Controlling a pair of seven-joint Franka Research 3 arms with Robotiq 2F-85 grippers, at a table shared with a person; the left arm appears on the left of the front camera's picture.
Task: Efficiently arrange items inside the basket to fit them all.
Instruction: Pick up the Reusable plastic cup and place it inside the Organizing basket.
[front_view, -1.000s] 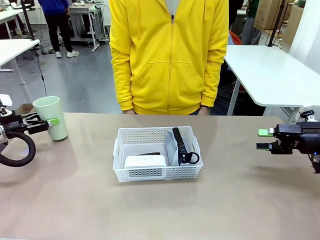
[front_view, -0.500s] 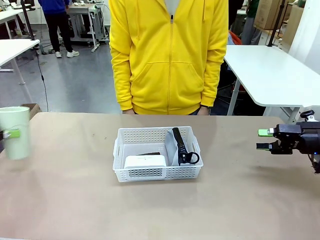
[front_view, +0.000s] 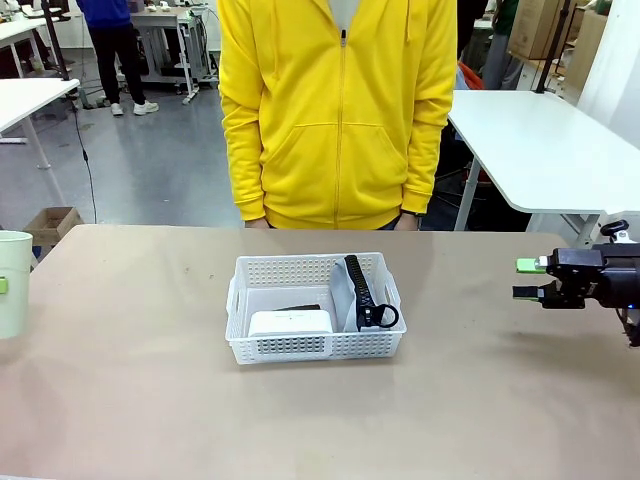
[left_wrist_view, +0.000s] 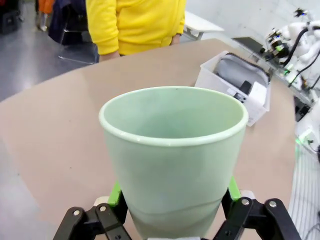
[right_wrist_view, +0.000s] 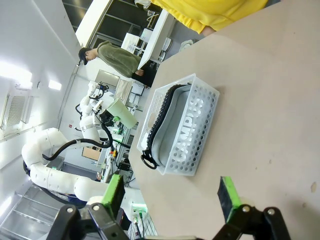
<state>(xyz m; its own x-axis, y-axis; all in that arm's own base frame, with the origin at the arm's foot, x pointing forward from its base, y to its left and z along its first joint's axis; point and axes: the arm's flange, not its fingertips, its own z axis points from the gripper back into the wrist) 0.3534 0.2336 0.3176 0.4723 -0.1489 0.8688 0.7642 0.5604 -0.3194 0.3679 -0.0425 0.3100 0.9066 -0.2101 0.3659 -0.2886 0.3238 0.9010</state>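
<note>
The white basket (front_view: 315, 308) sits near the middle of the tabletop (front_view: 320, 410), slightly toward the far edge where a person in a yellow jacket (front_view: 338, 110) stands. Inside it, the grey pouch (front_view: 352, 295) stands on edge along the right side, its black zipper and ring pull facing up. A small white box (front_view: 290, 323) lies in the near-left part of the basket, and a dark object just behind the box is too hidden to identify.

The pale green cup (left_wrist_view: 172, 155) is at the far left edge of the tabletop, upright and raised off the surface. The left gripper (left_wrist_view: 172, 212) is pinching it low on its body, one green pad on either side, with the cup's open mouth facing the wrist camera.

The right gripper (front_view: 528, 279) hovers above the right edge of the tabletop, well apart from the basket, pointing level toward it with its fingers spread and nothing between them. A white table (front_view: 545, 150) stands behind on the right.
</note>
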